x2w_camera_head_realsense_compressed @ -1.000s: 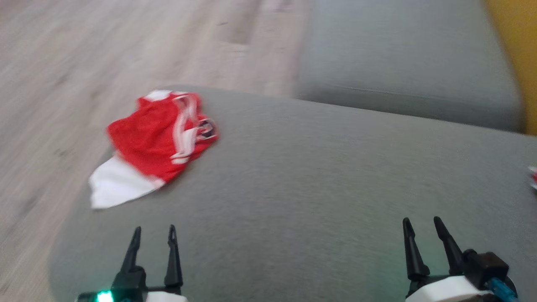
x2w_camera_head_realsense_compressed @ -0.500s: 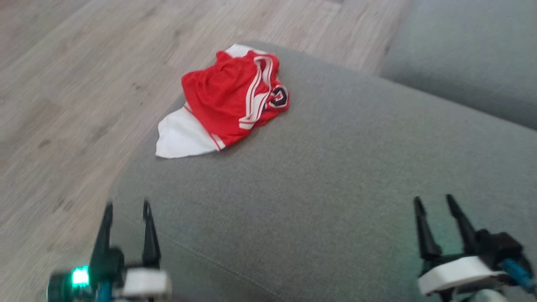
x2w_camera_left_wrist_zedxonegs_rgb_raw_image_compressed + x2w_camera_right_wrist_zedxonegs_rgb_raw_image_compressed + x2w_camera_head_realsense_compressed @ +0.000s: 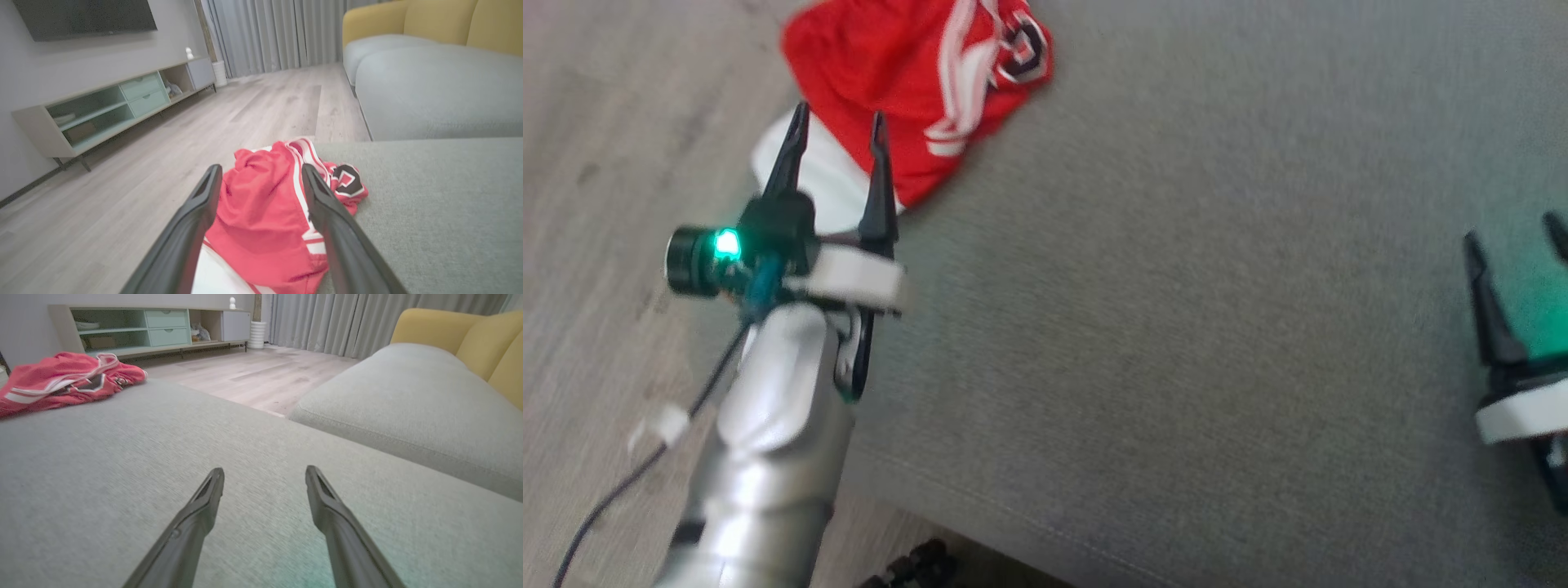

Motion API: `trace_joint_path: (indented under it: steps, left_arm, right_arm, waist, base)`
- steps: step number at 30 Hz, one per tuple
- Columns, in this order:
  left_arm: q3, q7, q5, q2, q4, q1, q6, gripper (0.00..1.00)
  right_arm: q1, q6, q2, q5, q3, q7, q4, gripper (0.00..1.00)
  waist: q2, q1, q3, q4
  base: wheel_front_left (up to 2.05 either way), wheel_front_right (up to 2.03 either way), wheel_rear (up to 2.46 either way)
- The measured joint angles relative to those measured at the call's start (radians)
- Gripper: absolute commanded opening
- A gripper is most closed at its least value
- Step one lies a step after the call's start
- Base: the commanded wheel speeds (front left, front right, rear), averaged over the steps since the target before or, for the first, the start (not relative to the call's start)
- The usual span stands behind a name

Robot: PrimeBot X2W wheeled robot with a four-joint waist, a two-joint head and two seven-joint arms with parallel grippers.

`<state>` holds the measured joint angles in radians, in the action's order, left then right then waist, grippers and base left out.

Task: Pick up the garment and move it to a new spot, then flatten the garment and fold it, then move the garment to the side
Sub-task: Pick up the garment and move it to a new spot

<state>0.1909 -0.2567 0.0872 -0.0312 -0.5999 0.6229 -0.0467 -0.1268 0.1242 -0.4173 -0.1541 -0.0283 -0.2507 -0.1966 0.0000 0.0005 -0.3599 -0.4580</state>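
Our left tool (image 3: 840, 114) hangs released, its fingers spread over the white hem of the red-and-white sports garment (image 3: 874, 49). We see this garment crumpled at the grey sofa cushion's (image 3: 1176, 327) corner. Our right tool (image 3: 1511, 229) gapes empty, well apart.

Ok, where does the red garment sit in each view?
Head view: red garment at the top left.
Left wrist view: red garment at bottom centre, framed by the left gripper.
Right wrist view: red garment at the far left, upper part.
Shared landmark: the grey cushion under it.
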Motion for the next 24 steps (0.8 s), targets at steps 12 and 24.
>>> trace_joint_path:
  steps: [12, 24]
  left_arm:
    - [0.063, -0.001, 0.222, 0.016, -0.483, 0.243, 0.056, 1.0]
    - [0.065, 0.0, 0.141, -0.036, -0.259, 0.286, 0.042, 0.0]
  right_arm:
    - [-0.086, 0.0, -0.038, -0.003, 0.012, -0.015, 0.075, 1.0]
    - [-0.105, 0.0, 0.041, -0.003, -0.009, -0.013, 0.0, 1.0]
  waist:
    - [0.0, -0.0005, -0.177, 0.117]
    - [0.0, -0.0003, -0.103, 0.145]
  base:
    - [0.0, 0.0, 0.0]
    - [0.0, 0.0, 0.0]
